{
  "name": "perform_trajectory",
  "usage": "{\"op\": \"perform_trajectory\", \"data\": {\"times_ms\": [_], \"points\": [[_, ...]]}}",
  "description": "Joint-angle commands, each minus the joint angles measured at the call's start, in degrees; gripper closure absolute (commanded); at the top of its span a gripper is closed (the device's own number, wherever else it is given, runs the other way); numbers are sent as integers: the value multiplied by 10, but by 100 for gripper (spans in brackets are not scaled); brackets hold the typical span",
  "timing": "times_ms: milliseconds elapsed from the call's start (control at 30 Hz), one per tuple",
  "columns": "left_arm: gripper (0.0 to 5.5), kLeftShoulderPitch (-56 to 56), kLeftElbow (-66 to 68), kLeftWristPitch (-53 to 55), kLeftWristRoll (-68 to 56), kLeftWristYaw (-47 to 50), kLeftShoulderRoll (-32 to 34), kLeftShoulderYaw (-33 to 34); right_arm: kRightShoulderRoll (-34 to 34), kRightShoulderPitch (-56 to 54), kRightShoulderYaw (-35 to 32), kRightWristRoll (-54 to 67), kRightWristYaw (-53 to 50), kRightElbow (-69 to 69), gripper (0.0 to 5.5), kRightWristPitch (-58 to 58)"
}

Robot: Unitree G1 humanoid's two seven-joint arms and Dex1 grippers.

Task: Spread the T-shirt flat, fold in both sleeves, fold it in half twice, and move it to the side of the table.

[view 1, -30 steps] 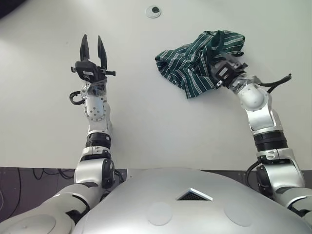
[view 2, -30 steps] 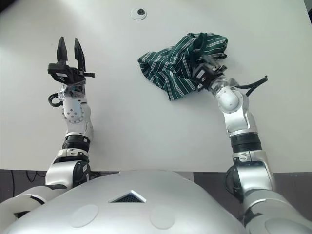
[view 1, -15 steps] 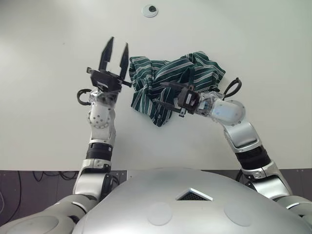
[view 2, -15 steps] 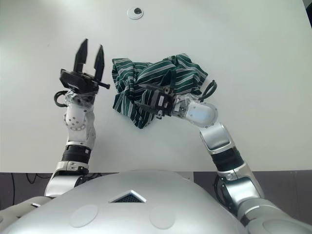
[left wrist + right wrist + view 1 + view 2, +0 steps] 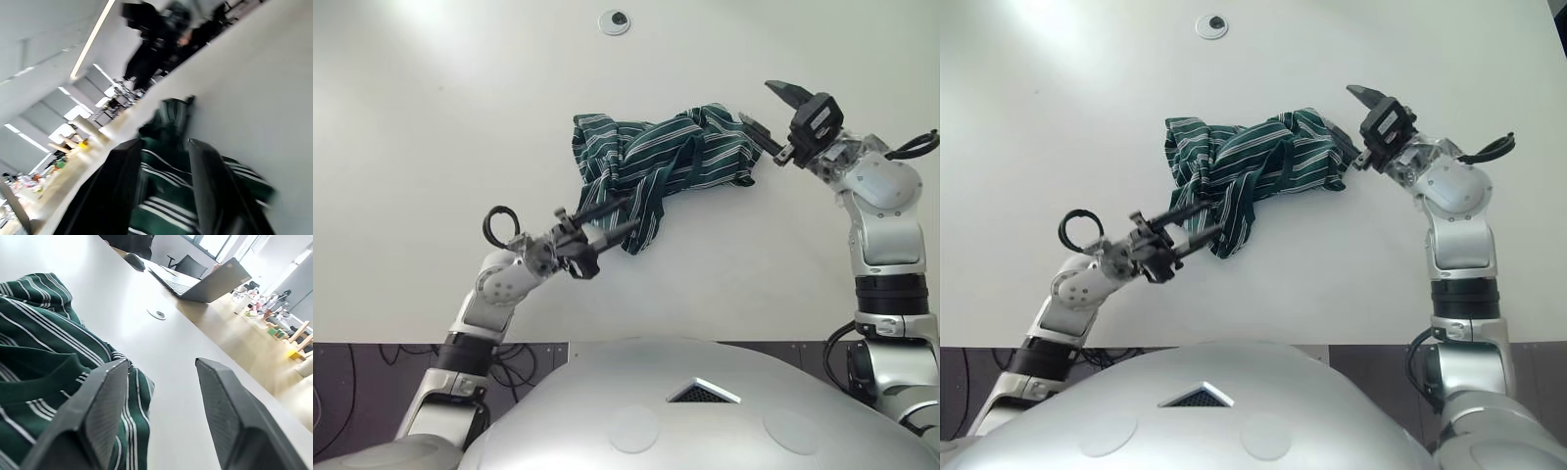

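The T-shirt [image 5: 658, 164], dark green with white stripes, lies crumpled in a heap at the middle of the white table [image 5: 440, 127]. My left gripper [image 5: 630, 212] lies low over the table at the heap's near left edge. It is open, and its fingers straddle a hanging fold of the shirt [image 5: 166, 196]. My right gripper [image 5: 757, 102] is open at the heap's right end, one fingertip close to the cloth and nothing between the fingers. In the right wrist view the shirt [image 5: 39, 357] lies beside one finger [image 5: 102, 406].
A round white cable port [image 5: 615, 22] sits in the table at the far middle. An open laptop [image 5: 195, 284] stands farther along the table. The table's near edge [image 5: 705, 340] runs just in front of my body. Bare table lies left and right of the heap.
The right gripper dragged the shirt leftward, let go and swung back to the heap's right end. The left gripper dropped from upright beside the shirt to low at its near left edge.
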Motion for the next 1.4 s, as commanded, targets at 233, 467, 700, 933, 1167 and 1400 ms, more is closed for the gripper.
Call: {"op": "perform_trajectory", "data": {"times_ms": [233, 467, 700, 933, 1167, 1400], "points": [[381, 71, -55, 210, 57, -9, -24, -85, 0, -15, 7, -23, -15, 23, 301, -26], [381, 79, -92, 333, 187, 62, -23, -79, 1, -13, 12, -25, -17, 22, 301, -27], [450, 119, -143, 424, 223, 26, -4, -104, 1, -13, 13, -23, -16, 15, 297, -25], [516, 123, -161, 505, 223, -8, 41, -76, -1, -8, 12, -22, -16, 2, 297, -22], [548, 148, -166, 532, 163, -82, 110, -52, 3, -1, 12, -22, -22, -14, 297, -14], [548, 167, -172, 517, 101, -143, 219, -15, 5, 6, 16, -14, -19, -20, 297, -7]]}}
